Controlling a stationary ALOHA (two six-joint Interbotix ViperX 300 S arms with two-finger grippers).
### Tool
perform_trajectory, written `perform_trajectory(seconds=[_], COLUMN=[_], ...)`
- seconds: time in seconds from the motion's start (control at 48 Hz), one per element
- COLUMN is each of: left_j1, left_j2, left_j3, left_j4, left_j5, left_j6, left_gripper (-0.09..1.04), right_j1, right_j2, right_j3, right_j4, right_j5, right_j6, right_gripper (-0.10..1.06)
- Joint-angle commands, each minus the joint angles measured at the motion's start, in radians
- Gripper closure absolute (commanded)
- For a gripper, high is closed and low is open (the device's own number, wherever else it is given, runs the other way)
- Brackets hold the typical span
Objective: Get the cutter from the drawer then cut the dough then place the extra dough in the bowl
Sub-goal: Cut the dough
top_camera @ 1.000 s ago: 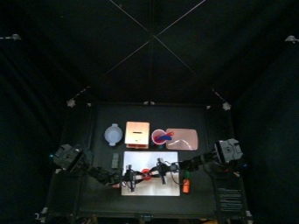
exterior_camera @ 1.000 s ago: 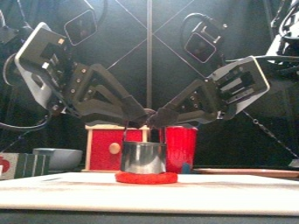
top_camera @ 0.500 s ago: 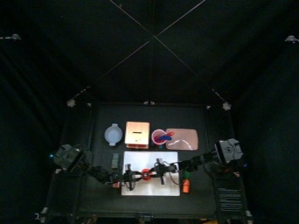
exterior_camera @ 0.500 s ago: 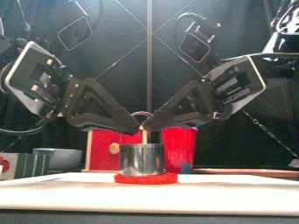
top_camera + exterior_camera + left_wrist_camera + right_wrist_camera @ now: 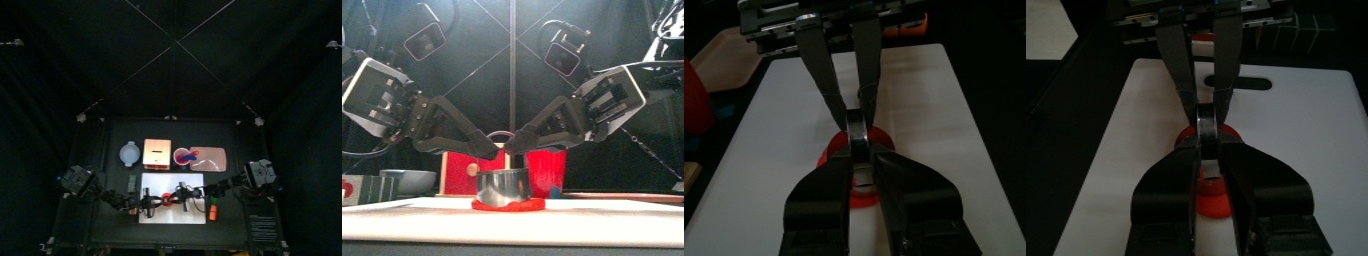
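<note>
The round metal cutter (image 5: 505,186) stands upright on the flat red dough (image 5: 508,204), which lies on the white cutting board (image 5: 609,210). Its wire handle (image 5: 500,134) arches above it. My left gripper (image 5: 497,148) comes down from the left and my right gripper (image 5: 515,141) from the right. Both meet at the handle, shut on it. In the left wrist view my left gripper (image 5: 859,143) pinches the wire over the dough (image 5: 835,154), facing the other arm's jaws. The right wrist view has the right gripper (image 5: 1203,137) shut the same way. From above, the cutter (image 5: 168,198) sits mid-board.
Behind the board stand the wooden box (image 5: 158,153) with its red drawer front (image 5: 466,166), the blue-grey bowl (image 5: 128,153) at back left, and the pink tray (image 5: 214,159) with the red cup (image 5: 187,155). A small orange thing (image 5: 211,211) lies at the board's right edge.
Both arms have sunk lower over the cutter, the left arm also swinging outward to the left. The cutter stays pressed on the dough.
</note>
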Motion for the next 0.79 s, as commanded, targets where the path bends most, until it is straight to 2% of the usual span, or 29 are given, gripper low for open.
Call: perform_trajectory(seconds=[0.021, 0.375, 0.792], left_j1=[0.011, 0.012, 0.02], left_j2=[0.029, 0.052, 0.066], left_j3=[0.031, 0.032, 0.029], left_j4=[-0.029, -0.032, -0.046], left_j5=[0.04, 0.094, 0.127], left_j6=[-0.012, -0.029, -0.032], left_gripper=[0.37, 0.38, 0.38], right_j1=[-0.006, -0.008, -0.014], right_j2=[0.052, 0.095, 0.13], right_j3=[0.041, 0.067, 0.063], right_j4=[0.034, 0.08, 0.092], right_j5=[0.025, 0.025, 0.025], right_j6=[0.002, 0.0, 0.0], right_gripper=[0.42, 0.43, 0.43])
